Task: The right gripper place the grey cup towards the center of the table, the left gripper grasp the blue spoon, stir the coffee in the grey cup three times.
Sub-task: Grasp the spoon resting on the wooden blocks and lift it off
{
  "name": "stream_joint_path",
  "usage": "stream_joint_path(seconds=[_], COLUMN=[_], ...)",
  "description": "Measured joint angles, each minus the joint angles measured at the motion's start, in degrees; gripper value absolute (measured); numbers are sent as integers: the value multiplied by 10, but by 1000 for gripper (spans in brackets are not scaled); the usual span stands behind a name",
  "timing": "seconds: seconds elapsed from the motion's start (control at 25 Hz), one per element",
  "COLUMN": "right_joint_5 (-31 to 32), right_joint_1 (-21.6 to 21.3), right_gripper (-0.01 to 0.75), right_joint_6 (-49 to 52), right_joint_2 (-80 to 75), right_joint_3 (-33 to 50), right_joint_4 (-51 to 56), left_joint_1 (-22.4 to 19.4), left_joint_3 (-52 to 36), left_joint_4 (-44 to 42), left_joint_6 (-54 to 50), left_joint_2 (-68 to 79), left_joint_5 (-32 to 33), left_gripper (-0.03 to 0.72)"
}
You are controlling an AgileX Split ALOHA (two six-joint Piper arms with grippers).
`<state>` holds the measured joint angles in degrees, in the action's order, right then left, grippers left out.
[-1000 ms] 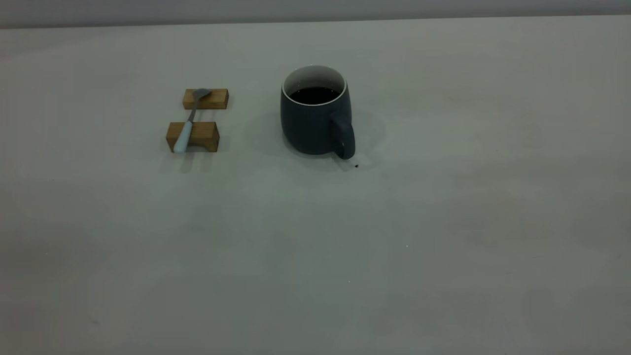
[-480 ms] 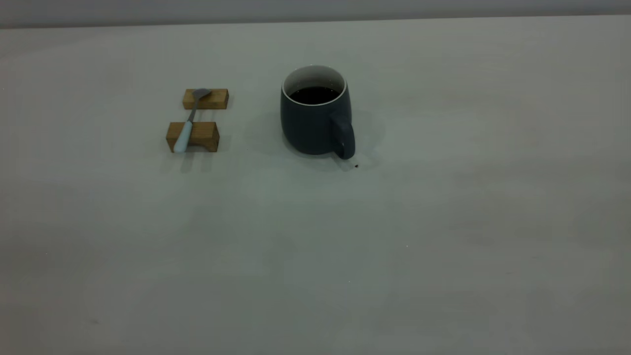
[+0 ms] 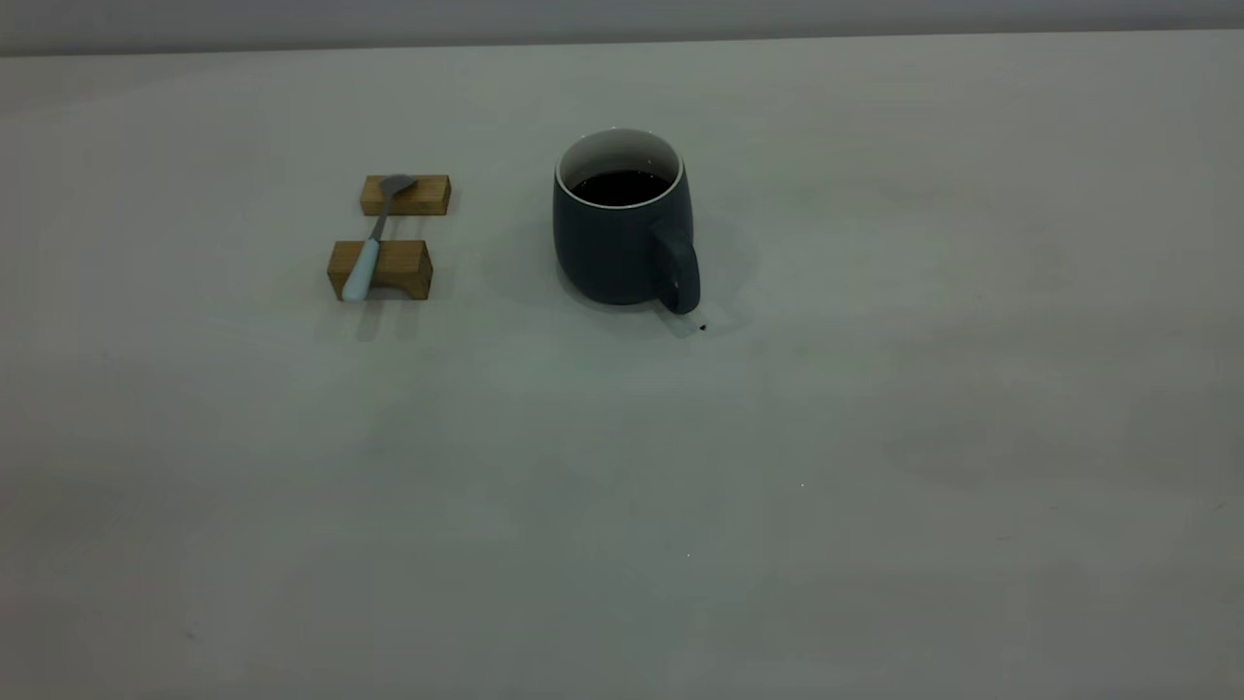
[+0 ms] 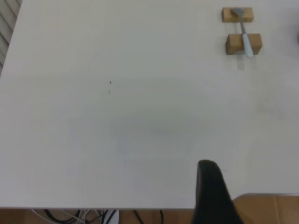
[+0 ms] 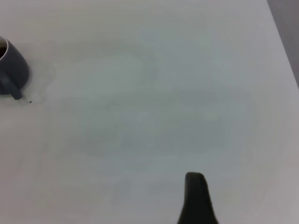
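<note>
The cup (image 3: 622, 222), holding coffee (image 3: 620, 188), stands upright mid-table (image 3: 622, 506); the spoon (image 3: 373, 237) lies untouched across two blocks (image 3: 393, 235) beside it; both grippers are well back, jaw state untellable; judged, grasping and stirring remain.

Grey cup (image 3: 622, 228) upright on counter (image 3: 875, 437), coffee (image 3: 620, 188) inside, handle toward camera; blue spoon (image 3: 373, 236) lies across two wooden blocks (image 3: 389, 235) to its left, apart.
</note>
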<state>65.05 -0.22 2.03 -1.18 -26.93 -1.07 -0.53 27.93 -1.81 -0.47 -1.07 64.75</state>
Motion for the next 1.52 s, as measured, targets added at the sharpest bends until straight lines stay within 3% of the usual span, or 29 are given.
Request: stream_joint_path(seconds=[0.16,0.28,0.6,1.04,1.52], right_joint_5=[0,0,0,0,0], right_joint_1=[0,0,0,0,0], right_gripper=[589,589,589,587,587], right_joint_6=[-1,-1,-1,-1,-1], right_joint_2=[0,0,0,0,0], right_joint_3=[1,0,0,0,0], right_joint_4=[0,0,0,0,0], left_joint_1=[0,0,0,2,93], left_joint_3=[1,25,177,315,395], left_joint_4=[0,0,5,95,110], left_joint_6=[-22,-28,-47,28,5], left_joint_2=[7,76,434,770,1042], left_joint_5=[-1,-43,-129,-172,-227], left_gripper=[507,507,511,659,660])
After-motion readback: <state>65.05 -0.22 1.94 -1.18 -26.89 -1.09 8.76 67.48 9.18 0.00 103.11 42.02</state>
